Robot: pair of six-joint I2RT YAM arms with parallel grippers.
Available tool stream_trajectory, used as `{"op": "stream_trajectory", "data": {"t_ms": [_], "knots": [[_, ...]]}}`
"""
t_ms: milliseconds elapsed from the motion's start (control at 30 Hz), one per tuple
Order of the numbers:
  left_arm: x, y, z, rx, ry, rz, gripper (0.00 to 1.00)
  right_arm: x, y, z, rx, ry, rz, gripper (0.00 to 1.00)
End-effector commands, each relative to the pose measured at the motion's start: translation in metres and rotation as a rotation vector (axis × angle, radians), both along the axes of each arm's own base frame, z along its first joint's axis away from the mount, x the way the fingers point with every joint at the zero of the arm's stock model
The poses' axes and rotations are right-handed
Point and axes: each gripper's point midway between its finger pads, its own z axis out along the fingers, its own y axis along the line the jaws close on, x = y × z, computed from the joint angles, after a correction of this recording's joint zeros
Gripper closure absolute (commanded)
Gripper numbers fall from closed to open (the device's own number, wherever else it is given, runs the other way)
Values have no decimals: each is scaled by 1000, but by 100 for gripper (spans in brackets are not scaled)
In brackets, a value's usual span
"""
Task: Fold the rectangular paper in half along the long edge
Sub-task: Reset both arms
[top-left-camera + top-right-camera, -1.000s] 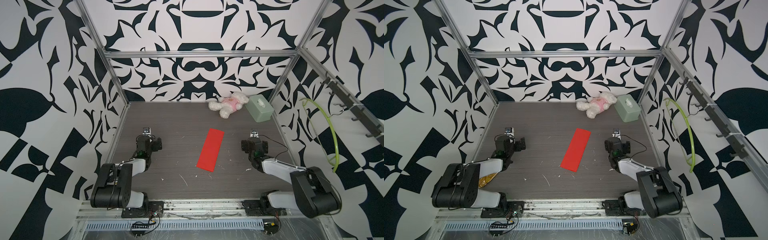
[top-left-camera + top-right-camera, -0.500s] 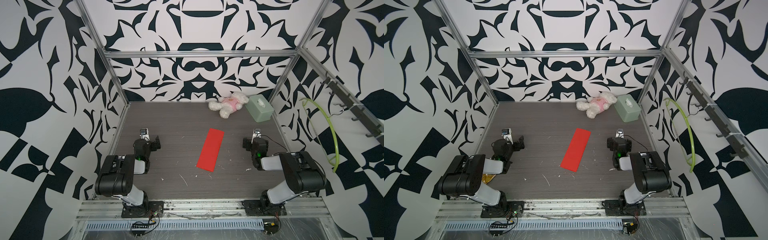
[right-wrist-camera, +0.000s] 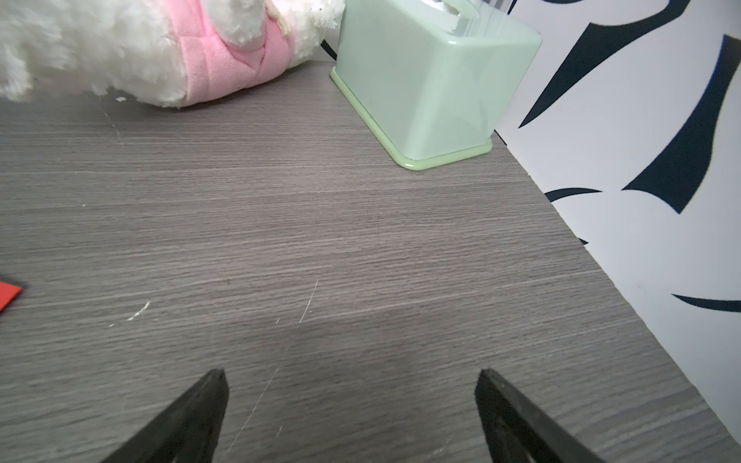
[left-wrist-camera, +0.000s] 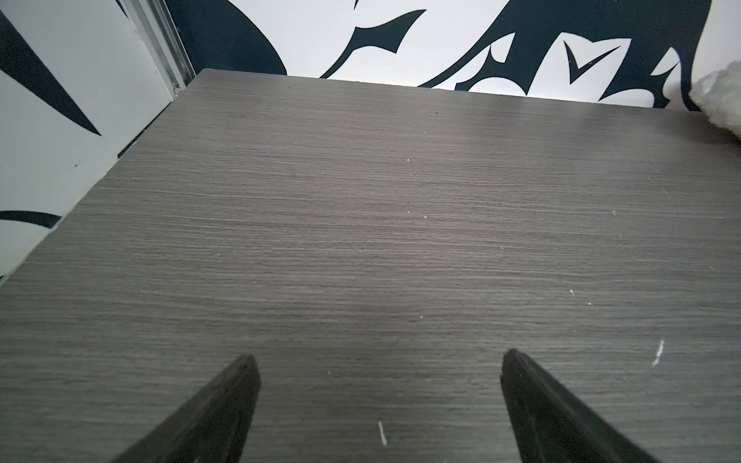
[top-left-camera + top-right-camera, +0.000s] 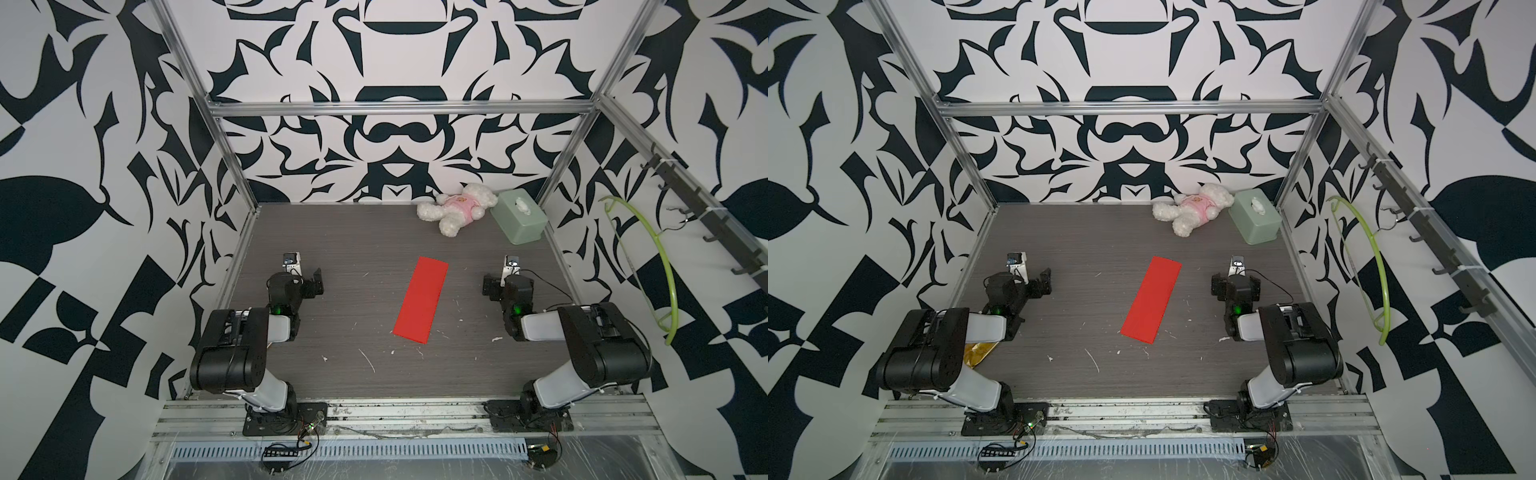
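The rectangular paper [image 5: 420, 300] [image 5: 1151, 300] is a bright red sheet lying flat in the middle of the grey table [image 5: 365, 232], its long side running front to back with a slight slant. Only one corner of the paper [image 3: 8, 294] shows in the right wrist view. My left gripper [image 5: 312, 284] [image 5: 1043, 282] [image 4: 379, 356] stands open to the left of the sheet, apart from it, with bare table between its fingers. My right gripper [image 5: 490, 286] [image 5: 1219, 287] [image 3: 352, 373] stands open to the right of the sheet, also holding nothing.
A white plush bear in pink [image 5: 457, 208] [image 3: 140, 52] lies at the back right, beside a pale green box [image 5: 519, 216] [image 3: 433, 84] in the corner. A green hanger [image 5: 660, 266] hangs on the right wall. Small white scraps [image 5: 368, 359] dot the front of the table.
Both arms have shifted, their elbows moving forward and inward. The grippers stay open on either side of the paper. The red sheet has not moved.
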Motion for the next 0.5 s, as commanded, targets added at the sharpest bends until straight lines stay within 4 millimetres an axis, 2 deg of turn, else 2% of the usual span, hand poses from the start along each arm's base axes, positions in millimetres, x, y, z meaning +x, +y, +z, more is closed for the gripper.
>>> {"op": "stream_trajectory", "data": {"t_ms": [0, 467], "knots": [[3, -1, 5, 5, -8, -13, 1, 5, 2, 14, 10, -57, 3, 1], [3, -1, 5, 5, -7, -16, 1, 5, 2, 14, 9, -57, 3, 1]]}}
